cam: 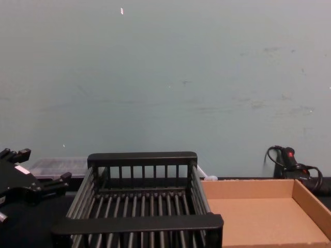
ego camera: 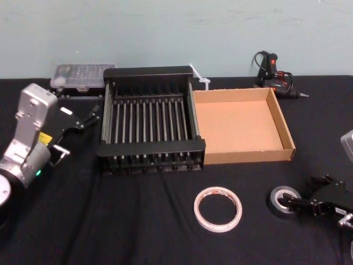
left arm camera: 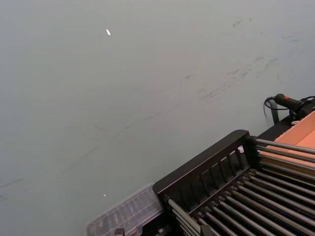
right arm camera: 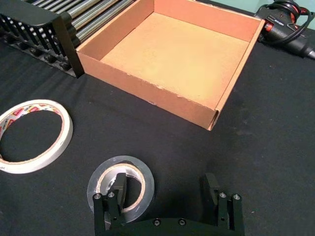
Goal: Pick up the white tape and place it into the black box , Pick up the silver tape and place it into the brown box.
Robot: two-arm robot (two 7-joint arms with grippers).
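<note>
My right tool (right arm camera: 166, 184): fingers apart, one over the silver tape (right arm camera: 120, 161).
My left tool (ego camera: 81, 128): fingers apart, beside the black box (ego camera: 151, 148).

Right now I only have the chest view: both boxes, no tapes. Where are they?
Observer: Both lie on the black cloth in front of the boxes. The white tape is ahead of the seam between the black box and the brown box.
Operator: Silver one?
Observer: The silver tape lies to the white one's right, apart from it.
Operator: I see the left gripper parked left of the black box. Right one?
Observer: The right gripper is low at the silver tape, fingers open, one over the roll's hole, the other outside it.
</note>
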